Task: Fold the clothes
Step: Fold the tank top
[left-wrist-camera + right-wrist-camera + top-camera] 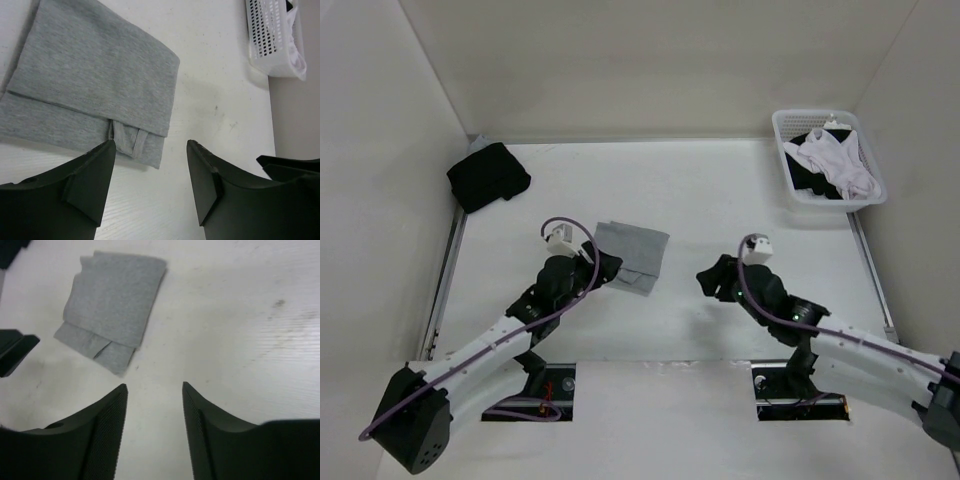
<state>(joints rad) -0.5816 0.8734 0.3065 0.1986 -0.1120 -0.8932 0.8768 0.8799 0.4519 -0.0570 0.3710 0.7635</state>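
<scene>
The grey T-shirt lies folded into a small rectangle on the white table, left of centre. In the left wrist view the same shirt fills the upper left, a sleeve edge showing under its top layer. My left gripper hangs just short of the shirt's near corner, jaws open with that corner in view between them. My left gripper sits at the shirt's left edge in the top view. Off to the right, my right gripper stands open over bare table, well apart from the shirt; in the top view the right gripper is right of centre.
A black folded bundle lies at the back left. A white slotted basket with white and dark garments stands at the back right, and the same basket shows in the left wrist view. White walls close in the table on three sides.
</scene>
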